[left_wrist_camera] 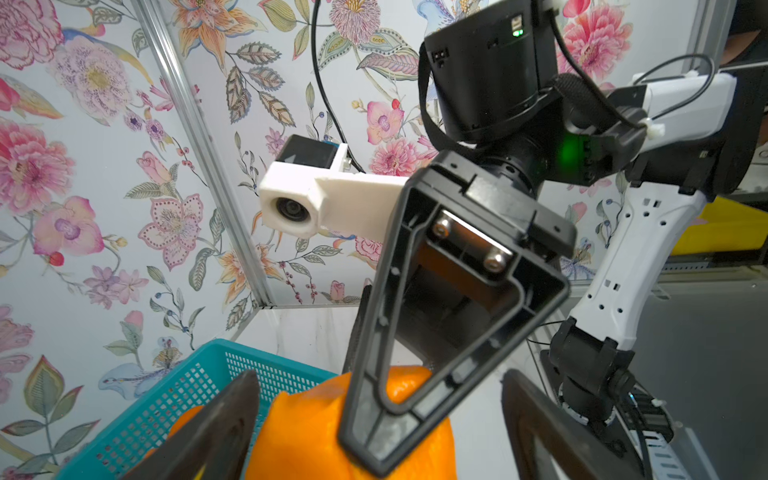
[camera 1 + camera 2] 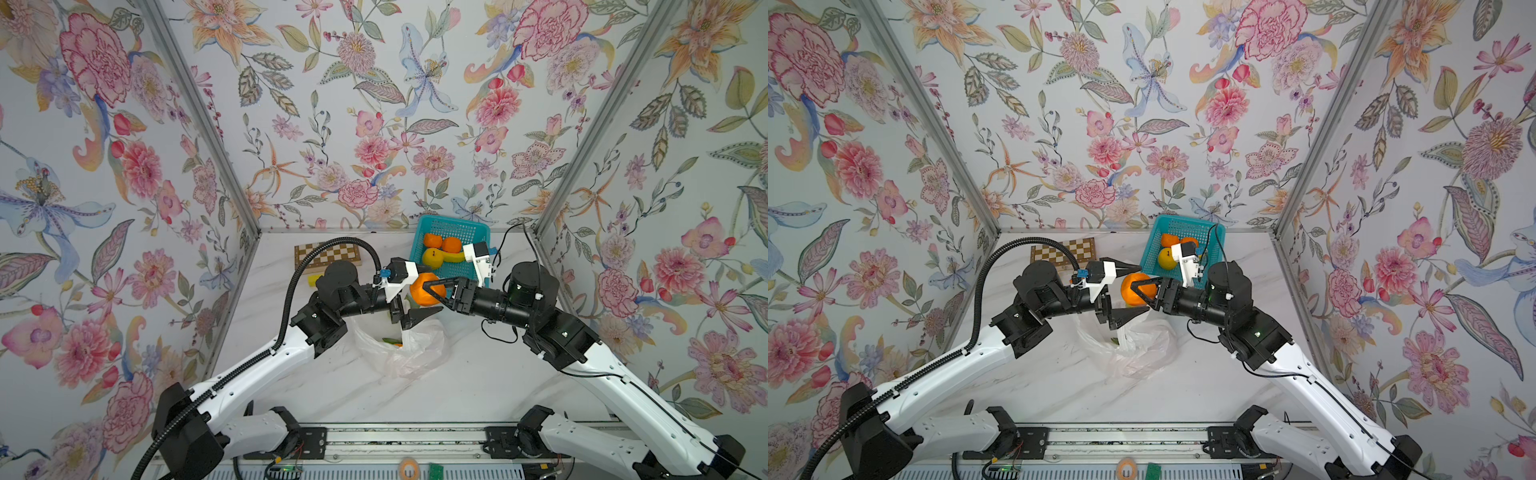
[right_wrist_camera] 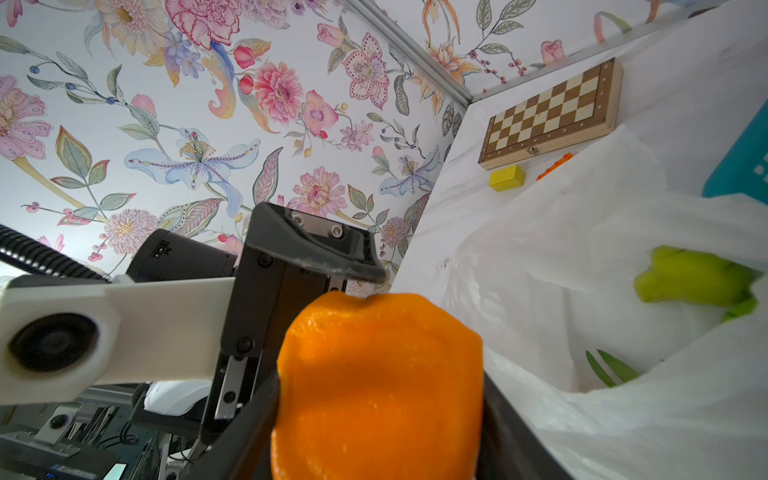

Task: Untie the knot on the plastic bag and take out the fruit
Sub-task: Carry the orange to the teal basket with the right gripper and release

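**Orange fruit** (image 2: 420, 291): rounded and lobed, with smooth, glossy skin, clear of the table. It sits between the black, open-framed triangular fingers of the right gripper (image 3: 380, 382), which press on both its sides and grip it.

**Left gripper** (image 2: 1142, 289): jaws spread wide, one finger on either side of the same fruit. In the right wrist view one fingertip (image 3: 353, 268) stands just at the fruit's top; contact cannot be told.

**Arms:** both forearms are level with wrists turned inward, grippers nose to nose.

**Plastic bag** (image 2: 415, 353): thin, crumpled, translucent white film. It lies slack on the marbled table (image 2: 478, 386) directly below both sets of jaws, mouth open, with green pieces (image 3: 690, 282) inside.

**Teal mesh basket** (image 2: 453, 222): beyond the jaws, holding a yellow apple-like fruit (image 2: 432, 257).
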`<state>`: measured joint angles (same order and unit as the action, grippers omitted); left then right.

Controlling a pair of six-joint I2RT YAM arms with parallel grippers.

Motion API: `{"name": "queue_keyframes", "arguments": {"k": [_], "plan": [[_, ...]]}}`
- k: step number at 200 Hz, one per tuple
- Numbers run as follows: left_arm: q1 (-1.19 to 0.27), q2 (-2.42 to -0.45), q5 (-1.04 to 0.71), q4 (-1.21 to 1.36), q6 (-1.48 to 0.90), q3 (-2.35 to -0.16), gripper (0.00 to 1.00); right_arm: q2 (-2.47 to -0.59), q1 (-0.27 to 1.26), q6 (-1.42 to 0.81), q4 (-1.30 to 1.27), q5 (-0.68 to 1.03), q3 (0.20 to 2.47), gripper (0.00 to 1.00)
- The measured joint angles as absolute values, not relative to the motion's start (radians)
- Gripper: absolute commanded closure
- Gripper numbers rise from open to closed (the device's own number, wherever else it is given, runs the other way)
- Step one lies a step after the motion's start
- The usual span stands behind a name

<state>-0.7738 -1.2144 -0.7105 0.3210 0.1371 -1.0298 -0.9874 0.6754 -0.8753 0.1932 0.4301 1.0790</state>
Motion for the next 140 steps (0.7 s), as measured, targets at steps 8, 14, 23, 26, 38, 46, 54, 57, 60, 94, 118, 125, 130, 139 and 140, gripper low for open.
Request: {"name": "queue_keyframes", "arguments": {"k": [8,14,23,26,38,46,54,57,60,94,118,125,130,139,140], "plan": [[-0.776,-1.208,-0.678,0.316,0.123,-1.029,0.02,-0.987,0.665,-0.865,0.208,0.412,1.084,0.50],[-0.776,-1.199,-0.649,0.310,0.109,-1.026,0.02,-0.990,0.656,-0.856,0.224,0.397,1.092,0.50],[-0.778,-1.185,-0.610,0.302,0.091,-1.023,0.01,-0.994,0.640,-0.841,0.246,0.374,1.108,0.50],[-0.780,-1.177,-0.588,0.291,0.080,-1.023,0.02,-0.997,0.633,-0.834,0.253,0.366,1.114,0.50],[-0.780,-1.156,-0.533,0.270,0.057,-1.023,0.02,-1.011,0.606,-0.808,0.280,0.337,1.147,0.50],[-0.781,-1.137,-0.484,0.245,0.035,-1.023,0.01,-1.021,0.591,-0.788,0.292,0.321,1.167,0.50],[-0.782,-1.116,-0.429,0.211,0.008,-1.024,0.01,-1.036,0.565,-0.766,0.311,0.303,1.193,0.50],[-0.782,-1.110,-0.411,0.199,-0.001,-1.025,0.01,-1.042,0.556,-0.761,0.314,0.301,1.201,0.50],[-0.782,-1.105,-0.393,0.187,-0.009,-1.026,0.01,-1.049,0.546,-0.750,0.321,0.295,1.209,0.50],[-0.784,-1.074,-0.225,0.033,-0.112,-1.068,0.01,-1.147,0.438,-0.650,0.389,0.241,1.302,0.48],[-0.784,-1.073,-0.164,-0.051,-0.172,-1.093,0.01,-1.238,0.369,-0.583,0.427,0.217,1.356,0.48],[-0.784,-1.073,-0.148,-0.070,-0.187,-1.097,0.01,-1.269,0.350,-0.562,0.436,0.210,1.373,0.48],[-0.784,-1.073,-0.140,-0.082,-0.200,-1.100,0.01,-1.291,0.337,-0.548,0.440,0.203,1.383,0.48],[-0.785,-1.073,-0.122,-0.109,-0.219,-1.106,0.01,-1.329,0.314,-0.525,0.449,0.194,1.402,0.48],[-0.785,-1.073,-0.121,-0.113,-0.221,-1.107,0.01,-1.336,0.310,-0.522,0.450,0.192,1.405,0.48]]}}
